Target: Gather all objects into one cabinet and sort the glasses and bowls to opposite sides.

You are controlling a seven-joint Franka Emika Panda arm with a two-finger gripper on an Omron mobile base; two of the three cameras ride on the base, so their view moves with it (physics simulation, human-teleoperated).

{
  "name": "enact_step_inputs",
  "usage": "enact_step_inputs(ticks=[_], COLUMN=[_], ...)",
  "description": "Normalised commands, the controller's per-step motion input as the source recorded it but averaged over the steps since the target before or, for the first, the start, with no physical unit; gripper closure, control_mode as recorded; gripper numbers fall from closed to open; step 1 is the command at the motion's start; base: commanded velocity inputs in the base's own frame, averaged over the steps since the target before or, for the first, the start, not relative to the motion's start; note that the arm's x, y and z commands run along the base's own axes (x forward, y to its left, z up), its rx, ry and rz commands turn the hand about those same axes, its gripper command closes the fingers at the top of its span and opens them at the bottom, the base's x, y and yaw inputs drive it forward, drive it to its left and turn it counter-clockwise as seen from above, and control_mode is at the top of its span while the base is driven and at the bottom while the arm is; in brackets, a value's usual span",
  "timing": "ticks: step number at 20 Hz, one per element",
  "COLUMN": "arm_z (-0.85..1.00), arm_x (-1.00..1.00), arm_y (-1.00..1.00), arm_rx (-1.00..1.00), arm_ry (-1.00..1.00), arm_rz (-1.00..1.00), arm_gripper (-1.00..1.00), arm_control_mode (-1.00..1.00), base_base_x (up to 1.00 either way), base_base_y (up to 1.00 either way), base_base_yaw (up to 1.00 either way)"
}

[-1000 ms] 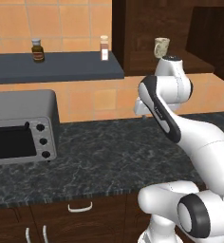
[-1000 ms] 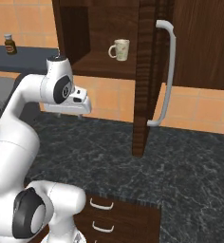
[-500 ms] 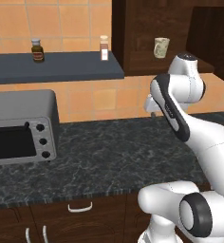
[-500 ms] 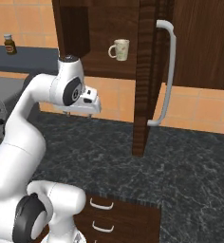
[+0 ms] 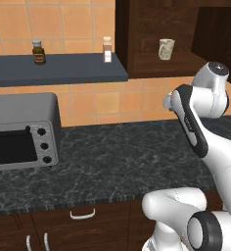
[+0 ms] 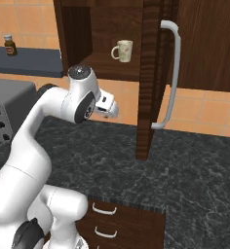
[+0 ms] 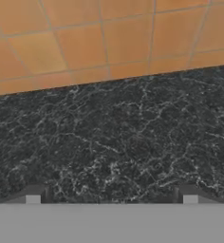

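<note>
Over the last second the arm had swung toward the right of the left base view, its wrist sinking slightly in the upper right; in the right base view the hand slid from the left toward the centre, nearer the open cabinet [image 6: 107, 53]. The cream mug [image 6: 123, 50] had not shifted: it stood upright on the cabinet's shelf, in the upper middle of the right base view and upper right of the left base view [image 5: 166, 49].

With one mug shelved, the step in hand looked like an approach to the cabinet to reach that mug. No red cup, second mug or bowl showed in these views, so the next move probably called for reaching up to grasp the cream mug on the shelf.

The gripper [image 7: 111, 198] was spread fully, its two fingertips [image 7: 33, 197] wide apart at the bottom of the hand view, holding and touching nothing. It looked down at the dark speckled counter [image 7: 114, 137] and the orange tiled wall [image 7: 85, 42] behind it.
</note>
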Motion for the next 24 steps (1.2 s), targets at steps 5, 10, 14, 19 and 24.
enact_step_inputs(ticks=[5,10,14,19,24], arm_z=[0.29,0.61,0.78,0.93,0.57], arm_x=[0.17,0.32,0.37,0.05,0.08], arm_y=[-0.01,-0.07,-0.03,-0.02,0.0], arm_rx=[0.07,0.12,0.07,0.03,0.01], arm_ry=[-0.13,0.0,-0.08,-0.11,-0.12], arm_rz=[-0.2,-0.1,-0.03,-0.02,0.0], arm_gripper=[-1.0,-1.0,-1.0,-1.0,-1.0], arm_control_mode=[-1.0,-1.0,-1.0,-1.0,-1.0], base_base_x=[0.0,0.0,0.0,0.0,0.0], base_base_y=[0.0,0.0,0.0,0.0,0.0], base_base_yaw=[0.0,0.0,0.0,0.0,0.0])
